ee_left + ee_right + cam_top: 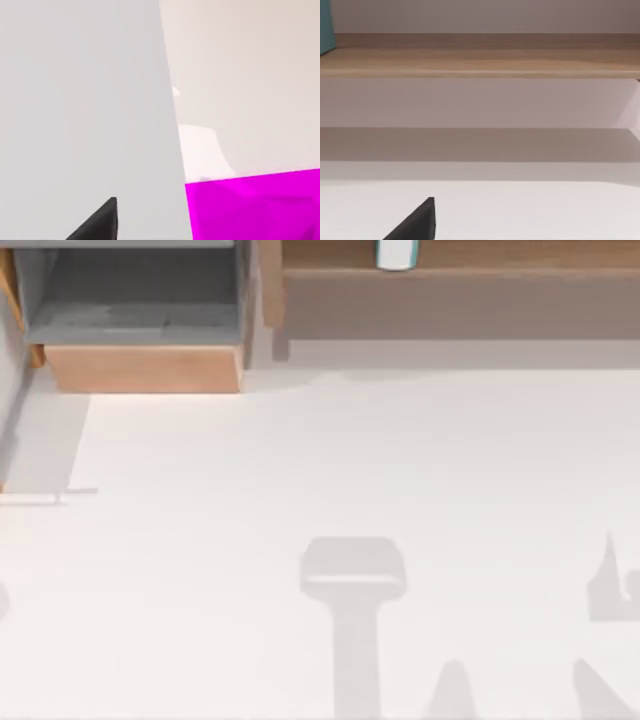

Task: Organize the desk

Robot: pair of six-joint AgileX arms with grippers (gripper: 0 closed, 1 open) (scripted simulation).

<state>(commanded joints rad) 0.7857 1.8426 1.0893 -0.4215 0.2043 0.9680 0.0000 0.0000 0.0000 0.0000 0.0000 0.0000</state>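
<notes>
The desk is a broad white tabletop. At its back left stands a light-wood drawer box with a grey lining. A light-wood raised shelf runs along the back right, and the right wrist view faces that shelf from low over the white top. A black part of my right gripper juts into that view. A black part of my left gripper lies against a pale grey surface.
A small white and teal object stands on the shelf, and its teal side shows in the right wrist view. Grey arm shadows fall on the front of the tabletop. A magenta patch sits beside the pale surface.
</notes>
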